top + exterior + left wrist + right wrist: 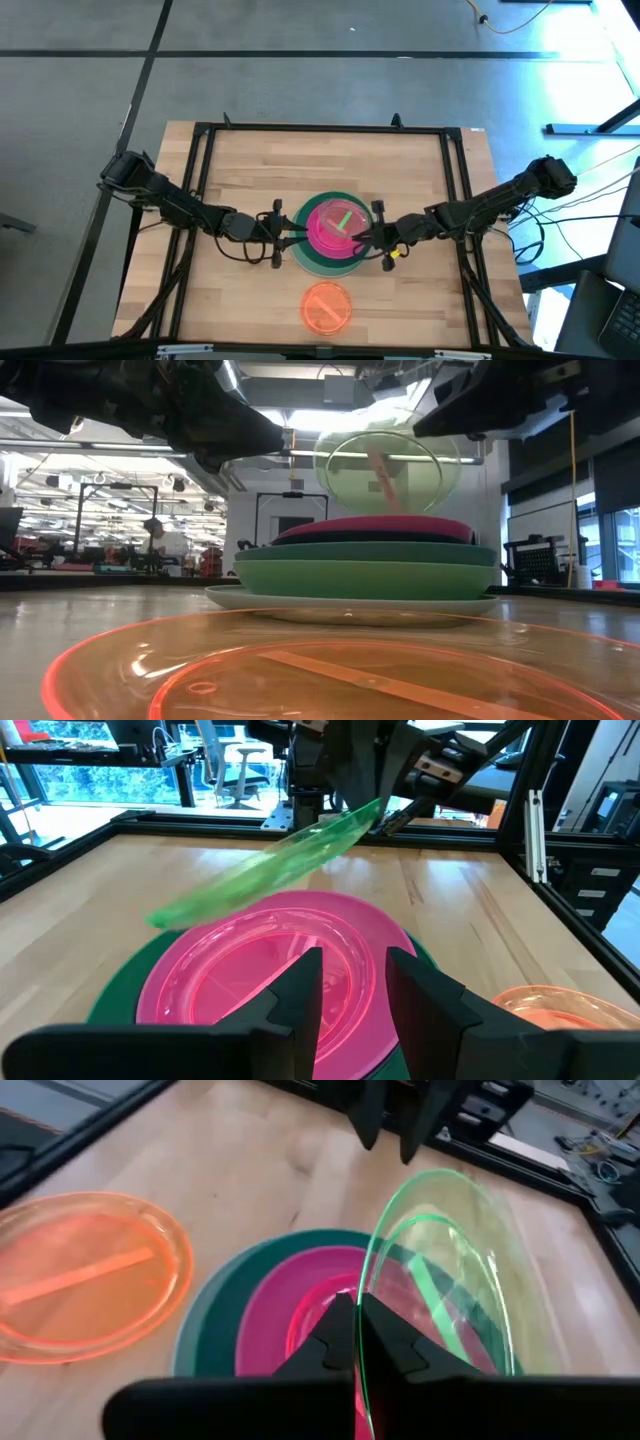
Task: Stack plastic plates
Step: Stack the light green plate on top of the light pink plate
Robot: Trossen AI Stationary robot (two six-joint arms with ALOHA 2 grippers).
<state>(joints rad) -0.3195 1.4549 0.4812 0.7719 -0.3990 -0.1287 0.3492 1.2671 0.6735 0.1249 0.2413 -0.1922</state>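
Note:
A stack of plastic plates (310,258) stands mid-table on its pale mint bottom plate (350,600), with a translucent pink plate (260,970) on top. Above it hangs a translucent lime plate (388,470), with my right gripper (365,238) shut on it from the stack's right. An orange plate (326,306) lies flat near the table's front edge. My left gripper (355,970) stands open at the stack's left rim, above the pink plate, with nothing between its fingers. My right gripper pinches the lime plate's rim (362,1285) between its two fingers, at the edge nearest that arm. The fingers come from the table's right, slanting a little downward. The plate is lifted clear of the stack and steeply tilted, its free edge (170,915) sloping down toward the table's back.
A black metal frame (205,180) runs along the table's edges, and cables trail beside both arms. Bare wood lies behind the stack (330,160) and on both sides of the orange plate.

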